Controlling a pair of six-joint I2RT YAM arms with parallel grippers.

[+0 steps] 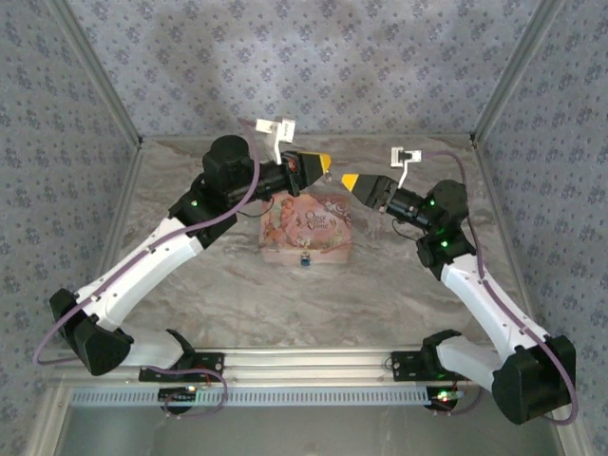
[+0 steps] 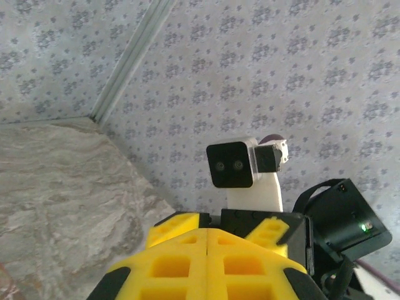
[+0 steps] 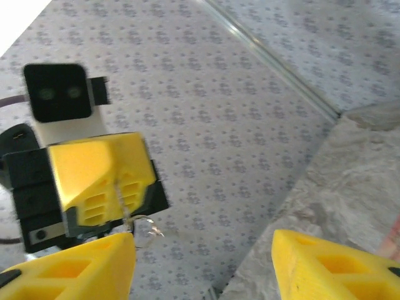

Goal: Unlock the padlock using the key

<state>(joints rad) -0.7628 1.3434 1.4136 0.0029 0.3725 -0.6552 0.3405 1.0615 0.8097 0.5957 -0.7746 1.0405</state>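
**Well, key aloft, lock down on the box**

Up above the far end of the pink box, the two claws face each other tip to tip, close but apart. The left gripper has its blocky yellow plastic fingers pressed flat together. In the right wrist view a thin pale sliver, the key, pokes from that seam. Its long axis runs roughly up and down, with a wire ring at its lower end. The right gripper stands spread wide, holding nothing.

The padlock, a blue-and-silver speck, sits at the box's near edge. It is too small to tell which way it points. The lid carries pastel figures and cursive writing that reads "Once upon a Time". The table looks like grey marble.
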